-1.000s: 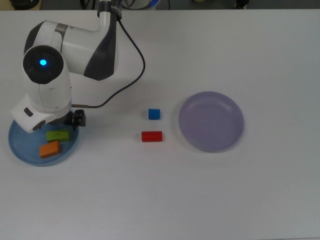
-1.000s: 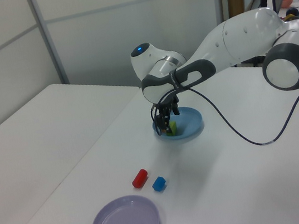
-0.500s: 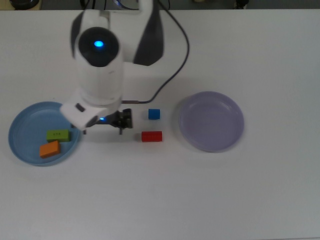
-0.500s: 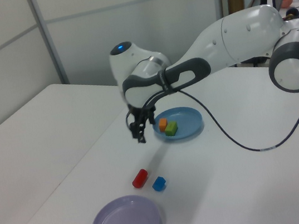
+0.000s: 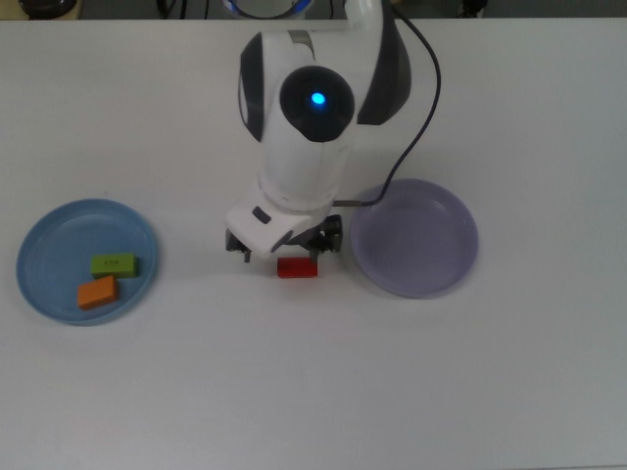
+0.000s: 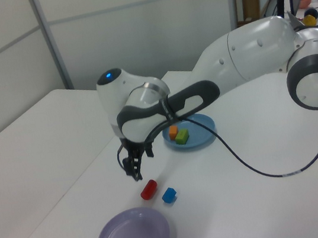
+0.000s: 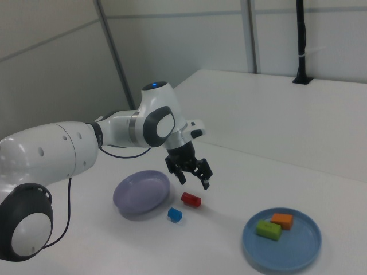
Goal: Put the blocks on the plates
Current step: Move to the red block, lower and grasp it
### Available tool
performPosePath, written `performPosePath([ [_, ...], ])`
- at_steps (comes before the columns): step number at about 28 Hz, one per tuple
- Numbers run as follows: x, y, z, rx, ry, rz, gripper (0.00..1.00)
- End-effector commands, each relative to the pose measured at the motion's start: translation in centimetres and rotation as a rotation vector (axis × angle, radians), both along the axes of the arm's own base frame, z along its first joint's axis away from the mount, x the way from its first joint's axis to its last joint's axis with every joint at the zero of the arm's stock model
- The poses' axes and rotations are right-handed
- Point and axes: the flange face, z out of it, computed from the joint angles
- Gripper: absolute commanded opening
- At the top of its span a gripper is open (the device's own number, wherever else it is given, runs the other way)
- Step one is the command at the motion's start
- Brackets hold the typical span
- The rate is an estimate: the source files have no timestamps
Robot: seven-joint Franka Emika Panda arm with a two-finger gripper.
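On the white tabletop (image 5: 313,392), the two-finger gripper (image 7: 195,173) hangs above the red oblong block (image 7: 191,199), its fingers spread with nothing between them and clear air below. In the top view the arm's white wrist covers the small blue cube; the left view shows that cube (image 6: 169,195) lying just beside the red block, apart from it. Both sit on bare table between the two plates. The round pale lavender plastic plate (image 5: 415,237) with its raised rim lies empty near them, on the top view's right. Well apart on the top view's left, the round light blue plastic plate (image 5: 86,261) already holds the green rectangular block with a dark mark (image 5: 115,264) and the orange block (image 5: 97,292), side by side.

Two blocks look placed and two remain, with the red one most likely the next pick. It appears small, solid and rigid, probably light, so a modest squeeze should hold it without damage. Its faces look smooth, so a skewed pinch might let it twist or slide. The safest hold seems to be across the short width at mid-length, fingers flat on the two long sides, descending straight so neither fingertip nudges the blue cube.
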Motion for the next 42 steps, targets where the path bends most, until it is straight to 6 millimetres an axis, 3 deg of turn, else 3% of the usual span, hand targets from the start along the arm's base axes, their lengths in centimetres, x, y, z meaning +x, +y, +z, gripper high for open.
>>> performPosePath([
  [1, -0.7, 2.0, -1.3, 0.01, 0.016, 0.0, 1.0],
  [5, -0.9, 2.7, -2.0, 0.009, 0.023, 0.013, 1.0],
  [15, -0.8, 2.4, -6.2, -0.04, 0.073, 0.034, 1.0],
  [17, -0.8, 2.4, -6.3, -0.046, 0.073, 0.037, 0.85],
  [18, -0.8, 2.4, -6.3, -0.046, 0.073, 0.037, 0.7],
  [20, -0.7, 2.6, -6.1, -0.039, 0.07, 0.037, 0.35],
  [21, -0.6, 2.7, -5.9, -0.035, 0.066, 0.035, 0.11],
  [23, -0.6, 2.7, -5.7, -0.033, 0.063, 0.033, 0.0],
  [33, -0.4, 4.0, -3.6, -0.014, 0.029, 0.047, 0.0],
  [42, -1.7, 10.2, -1.3, 0.016, 0.003, 0.092, 0.01],
])
